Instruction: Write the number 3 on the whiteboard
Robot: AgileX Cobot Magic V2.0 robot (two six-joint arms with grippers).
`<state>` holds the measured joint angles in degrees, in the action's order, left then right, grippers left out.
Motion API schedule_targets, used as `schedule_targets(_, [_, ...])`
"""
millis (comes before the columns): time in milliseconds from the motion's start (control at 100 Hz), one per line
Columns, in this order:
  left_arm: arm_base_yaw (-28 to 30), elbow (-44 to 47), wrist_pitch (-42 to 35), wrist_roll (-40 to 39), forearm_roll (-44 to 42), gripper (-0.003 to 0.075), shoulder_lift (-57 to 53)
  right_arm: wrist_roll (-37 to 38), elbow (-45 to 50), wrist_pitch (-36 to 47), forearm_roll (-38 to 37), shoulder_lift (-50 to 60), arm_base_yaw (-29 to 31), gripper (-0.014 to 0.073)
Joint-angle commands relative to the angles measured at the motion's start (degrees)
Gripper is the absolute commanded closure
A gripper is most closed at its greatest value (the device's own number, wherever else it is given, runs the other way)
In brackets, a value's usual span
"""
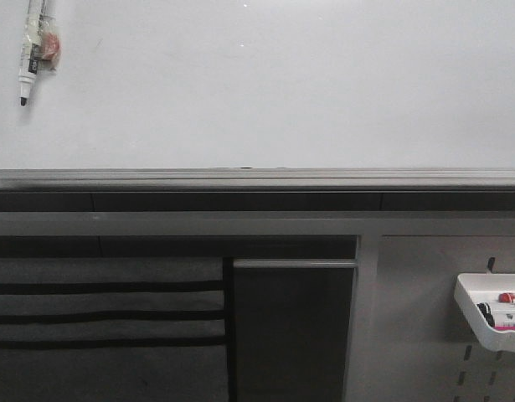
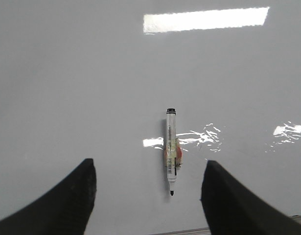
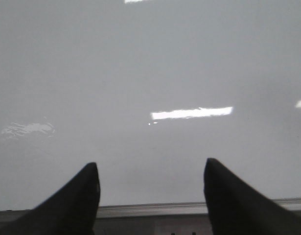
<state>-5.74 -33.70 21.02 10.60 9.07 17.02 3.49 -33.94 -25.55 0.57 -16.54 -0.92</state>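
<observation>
The whiteboard (image 1: 265, 84) fills the upper half of the front view, with a grey rail (image 1: 257, 177) along its lower edge. No number 3 shows on it. A white marker (image 1: 33, 46) with a black tip hangs on the board at the top left, tip down. In the left wrist view the marker (image 2: 171, 149) is on the board ahead of my left gripper (image 2: 149, 169), which is open and empty. My right gripper (image 3: 151, 169) is open and empty, facing bare whiteboard (image 3: 155, 73) above the rail (image 3: 155, 209). Neither gripper shows in the front view.
Below the rail are dark shelves and a grey perforated pegboard (image 1: 424, 335) at the lower right. A white tray (image 1: 491, 311) with markers hangs on it. A dark cabinet panel (image 1: 290, 335) with a metal handle sits in the middle.
</observation>
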Motion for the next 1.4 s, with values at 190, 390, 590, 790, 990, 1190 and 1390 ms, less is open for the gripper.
schedule_targets(190, [0.1, -3.6, 0.6, 2.6, 0.8, 0.0369, 9.3, -11.9, -5.2, -5.0, 12.7, -6.7, -1.8, 0.0179])
schedule_targets(390, [0.1, -7.5, 1.4, 4.3, 2.2, 0.0375, 21.3, -29.9, -6.6, -6.9, 30.9, -12.8, -6.8, 0.0179])
schedule_targets(590, [-2.1, -9.8, 0.0, 5.1, 3.0, 0.0375, 33.1, -33.5, -6.6, -5.7, 34.5, -18.0, -12.7, 0.0179])
schedule_targets(790, [-6.4, -11.7, -7.8, 5.7, 3.0, 0.0375, 44.4, -33.5, -6.6, -3.3, 34.5, -20.5, -16.6, 0.0179])
schedule_targets(990, [-6.8, -15.2, -14.4, 5.7, 3.0, 0.0375, 53.1, -33.5, -6.6, -2.9, 34.5, -20.6, -17.0, 0.0179])
schedule_targets(1190, [-6.8, -19.6, -14.4, 5.7, 3.0, 0.0375, 59.6, -33.5, -6.6, -2.9, 34.5, -20.6, -17.0, 0.0179])
schedule_targets(1390, [-6.8, -22.2, -15.4, 5.7, 3.0, 0.0375, 63.8, -33.5, -6.6, -2.9, 34.5, -20.6, -17.0, 0.0179])
